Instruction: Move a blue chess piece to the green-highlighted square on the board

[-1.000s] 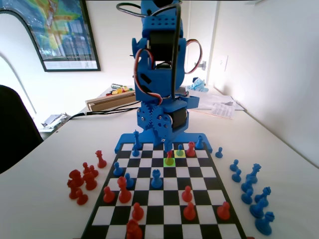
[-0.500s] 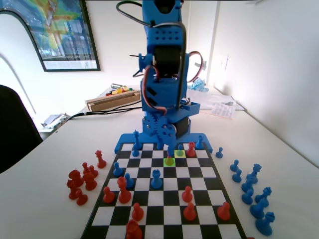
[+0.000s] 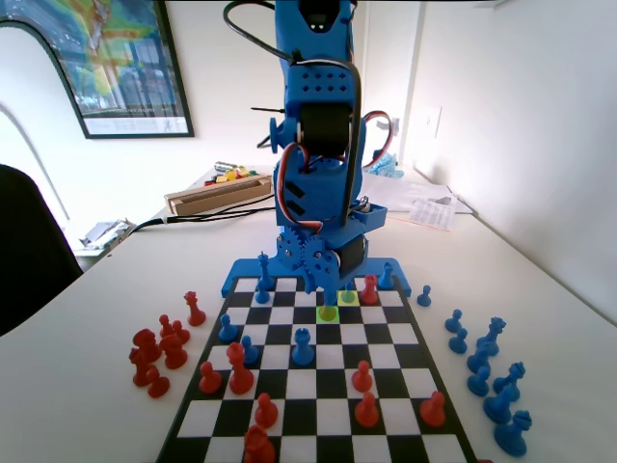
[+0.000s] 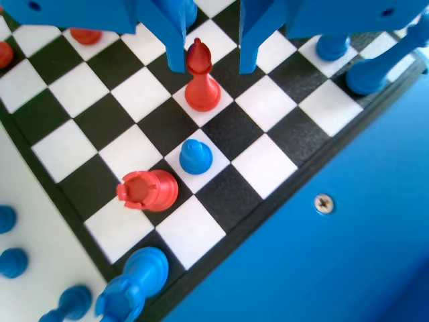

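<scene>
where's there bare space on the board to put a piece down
In the fixed view, the board's middle right squares, beyond the red pawn by its right edge, are bare. So is the middle row right of the bigger blue piece. It is crowded at the far end: the open tool straddles a red piece on the green-highlighted square, with the blue chess piece and a red rook beside it.

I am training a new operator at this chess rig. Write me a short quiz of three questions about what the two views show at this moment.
1. True or false: in the wrist view the gripper is shut on the blue pawn.
2. Which piece stands between the open jaws in the wrist view? A) a red rook B) the tall red piece with a pointed top C) a blue pawn
3. Fill in: in the fixed view the gripper reaches down to the bright ____ square.

Key: 1 false; 2 B; 3 green.
</scene>
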Robot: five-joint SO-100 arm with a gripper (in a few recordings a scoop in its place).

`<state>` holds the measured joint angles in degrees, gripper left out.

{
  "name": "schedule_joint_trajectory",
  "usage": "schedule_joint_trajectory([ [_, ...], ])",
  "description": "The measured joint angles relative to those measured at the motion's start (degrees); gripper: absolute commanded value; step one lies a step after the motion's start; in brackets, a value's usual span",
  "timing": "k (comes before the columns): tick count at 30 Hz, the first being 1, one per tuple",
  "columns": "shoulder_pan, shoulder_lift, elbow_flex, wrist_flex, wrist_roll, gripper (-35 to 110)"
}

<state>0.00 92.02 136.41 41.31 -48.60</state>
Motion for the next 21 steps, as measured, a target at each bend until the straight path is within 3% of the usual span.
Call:
schedule_joint_trajectory([
  [21,-1.7,-0.6,-1.8,-1.0,0.7,1],
])
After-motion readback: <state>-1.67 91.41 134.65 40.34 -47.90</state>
